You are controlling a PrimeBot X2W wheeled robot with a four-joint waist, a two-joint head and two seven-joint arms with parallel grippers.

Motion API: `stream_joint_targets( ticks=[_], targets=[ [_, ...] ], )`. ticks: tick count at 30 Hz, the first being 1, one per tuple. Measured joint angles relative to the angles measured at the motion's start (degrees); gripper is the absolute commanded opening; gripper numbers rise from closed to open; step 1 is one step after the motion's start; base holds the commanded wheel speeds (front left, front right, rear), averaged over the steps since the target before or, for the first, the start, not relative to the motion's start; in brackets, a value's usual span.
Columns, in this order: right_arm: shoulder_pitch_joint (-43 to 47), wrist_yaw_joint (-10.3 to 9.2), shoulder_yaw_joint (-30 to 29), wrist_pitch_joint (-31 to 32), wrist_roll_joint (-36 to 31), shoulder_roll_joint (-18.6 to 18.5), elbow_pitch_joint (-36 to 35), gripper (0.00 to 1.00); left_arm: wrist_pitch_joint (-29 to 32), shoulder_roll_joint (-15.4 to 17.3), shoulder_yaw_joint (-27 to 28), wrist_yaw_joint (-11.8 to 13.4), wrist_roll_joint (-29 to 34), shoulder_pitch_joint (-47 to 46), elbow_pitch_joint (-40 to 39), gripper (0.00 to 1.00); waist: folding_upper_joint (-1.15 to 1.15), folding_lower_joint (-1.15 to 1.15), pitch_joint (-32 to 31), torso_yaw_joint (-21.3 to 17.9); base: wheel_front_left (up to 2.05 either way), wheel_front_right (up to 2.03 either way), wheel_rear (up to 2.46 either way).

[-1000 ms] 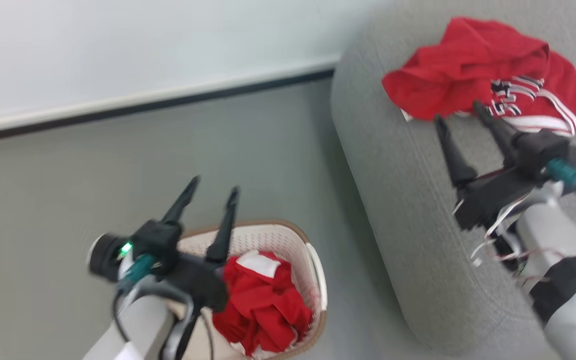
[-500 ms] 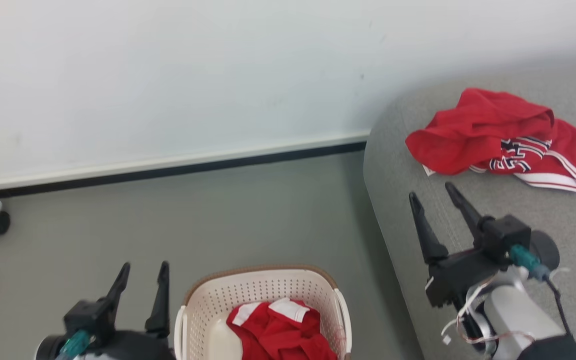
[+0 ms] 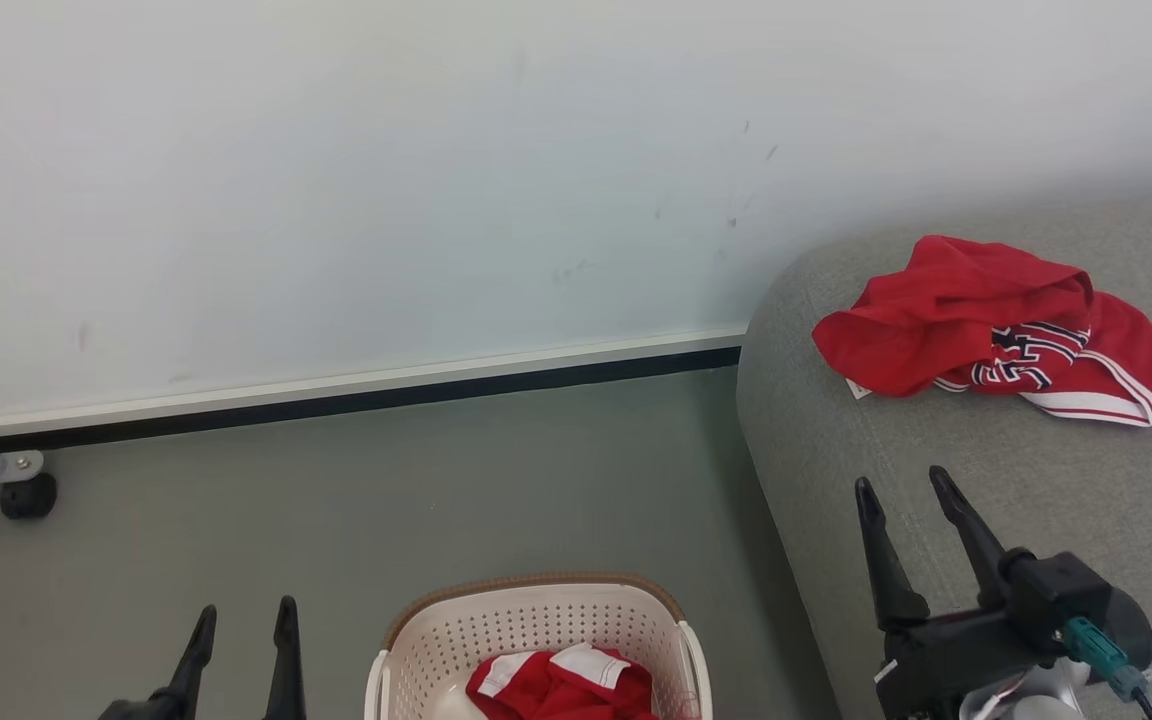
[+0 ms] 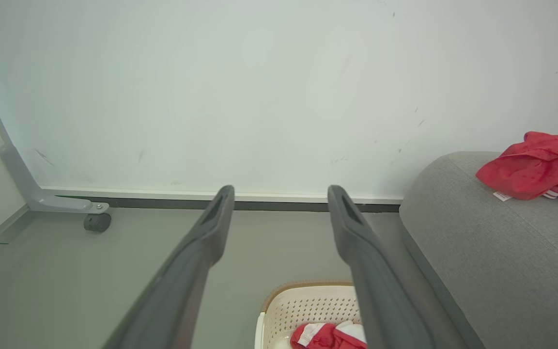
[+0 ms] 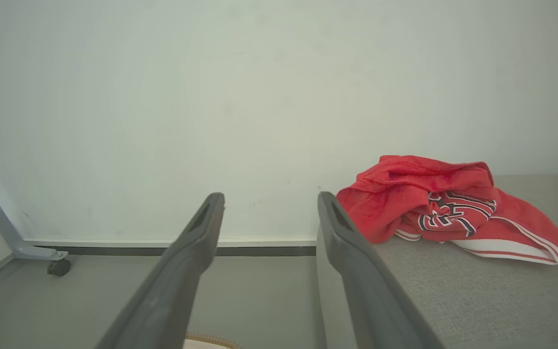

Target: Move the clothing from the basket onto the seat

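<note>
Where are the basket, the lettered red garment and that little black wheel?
basket (image 3: 536,630): head view, on its perforated far wall.
lettered garment (image 3: 1021,358): head view, on its dark-and-white lettering.
wheel (image 3: 28,496): head view, on the black caster's body.

You're looking at red clothing (image 3: 936,320) with white bands and dark-and-white lettering, a light grey sofa (image 3: 806,450), and a cream perforated basket (image 3: 536,628) with a brown rim.
</note>
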Motion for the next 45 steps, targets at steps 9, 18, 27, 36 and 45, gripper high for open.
stream_joint_targets(
  ticks=[9,18,27,36,45],
  targets=[
    [5.9,-0.73,-3.3,0.0,0.0,-0.6,-5.0,1.00,0.0,-1.8,3.4,0.0,2.5,3.5,-3.4,1.00,0.00,0.01,0.1,-0.1,0.00,0.00,0.00],
    [6.9,-0.78,-4.9,0.0,-0.6,-0.5,-7.8,1.00,0.0,-2.5,4.3,0.0,3.7,4.3,-5.3,1.00,0.01,0.01,0.6,-0.5,0.00,0.00,0.00],
    [8.0,-1.21,-5.9,0.0,-1.4,-0.2,-9.1,1.00,0.0,-2.8,4.5,0.0,4.5,4.3,-6.0,1.00,0.00,0.01,0.9,-0.4,0.00,0.00,0.00],
    [8.5,-1.21,-6.6,0.0,-2.5,-0.1,-10.3,1.00,0.0,-2.8,5.1,0.0,5.0,4.6,-6.8,1.00,0.00,0.00,1.4,-0.4,0.00,0.00,0.00],
    [7.9,-1.22,-9.3,0.0,-3.4,-1.1,-13.5,1.00,0.3,-3.0,0.4,-1.4,7.5,1.1,-5.4,1.00,0.01,0.01,5.8,-0.4,0.00,0.00,0.00]
  ],
)
